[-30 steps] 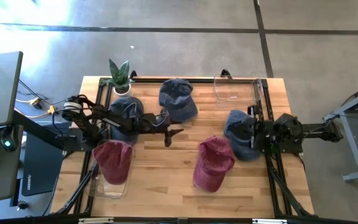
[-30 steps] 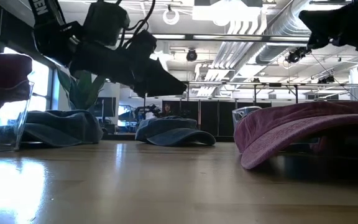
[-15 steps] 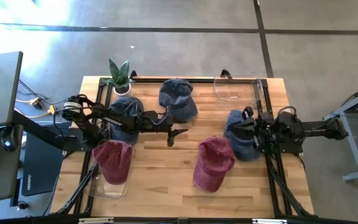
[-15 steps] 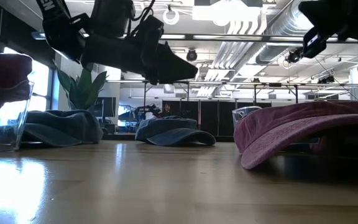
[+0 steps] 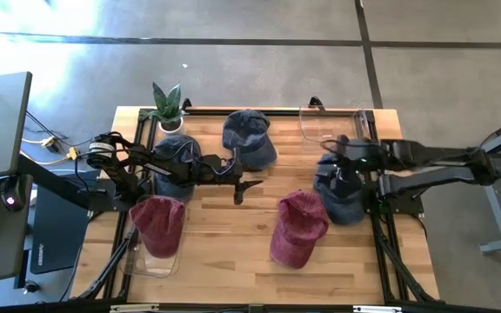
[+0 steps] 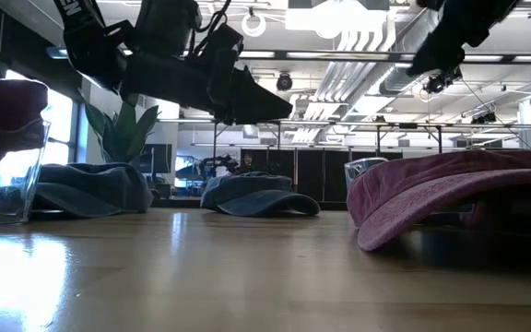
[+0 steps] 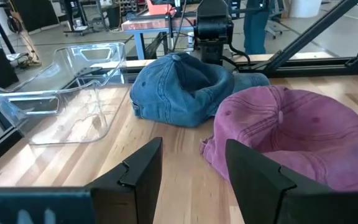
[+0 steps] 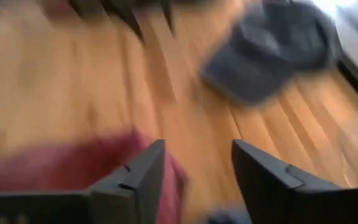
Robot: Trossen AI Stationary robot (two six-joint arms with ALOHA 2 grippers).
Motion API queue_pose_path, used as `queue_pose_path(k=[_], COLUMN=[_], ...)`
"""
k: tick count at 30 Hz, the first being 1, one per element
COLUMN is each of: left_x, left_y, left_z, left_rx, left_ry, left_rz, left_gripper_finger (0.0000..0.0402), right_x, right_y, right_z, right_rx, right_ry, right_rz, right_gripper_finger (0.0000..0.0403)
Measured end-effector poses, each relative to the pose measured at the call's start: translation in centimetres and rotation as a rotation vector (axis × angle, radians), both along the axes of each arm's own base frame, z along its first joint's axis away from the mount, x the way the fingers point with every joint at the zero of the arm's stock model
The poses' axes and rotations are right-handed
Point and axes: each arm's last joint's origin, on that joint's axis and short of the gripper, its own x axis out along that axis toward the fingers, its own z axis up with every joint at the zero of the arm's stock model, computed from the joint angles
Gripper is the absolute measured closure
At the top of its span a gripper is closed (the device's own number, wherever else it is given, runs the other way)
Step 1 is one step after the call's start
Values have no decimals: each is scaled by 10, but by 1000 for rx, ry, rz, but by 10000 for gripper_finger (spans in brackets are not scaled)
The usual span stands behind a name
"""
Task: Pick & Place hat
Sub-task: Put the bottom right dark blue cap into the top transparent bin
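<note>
While the left gripper (image 5: 249, 186) hovers spread, right gripper (image 5: 338, 168) gapes above blue hat (image 5: 342, 198).

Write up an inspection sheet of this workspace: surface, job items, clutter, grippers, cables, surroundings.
Surface: wooden table, bare in the middle.
Job's things: three blue hats; one maroon hat on the wood, another in the near-left clear bin; far-right clear bin empty.
Clutter: potted plant.
Grippers: left gripper open, empty, mid-table; right gripper open, empty, over the right blue hat.
Cables: wires off the left edge.
Surroundings: concrete floor; a person's legs beyond the table.
</note>
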Motion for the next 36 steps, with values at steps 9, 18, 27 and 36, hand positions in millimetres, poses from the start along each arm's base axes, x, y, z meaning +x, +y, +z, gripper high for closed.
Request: queue_pose_path(k=[9,18,27,36], left_x=[0,-1,-1,-1], left_y=[-5,-17,-17,-17], left_z=[-4,-5,-7,-7], left_rx=[-11,-5,-7,-12], left_ry=[41,57,71,79], left_rz=[-27,-79,-83,-83], left_gripper_finger=[232,232,232,232], right_x=[20,20,25,28], right_y=[-19,-46,-57,-55], right_z=[-12,-74,-87,-57], right_rx=[-25,-83,-2,-50], right_ry=[681,1047,964,931], right_rz=[22,126,230,82], right_gripper_finger=[154,160,236,366])
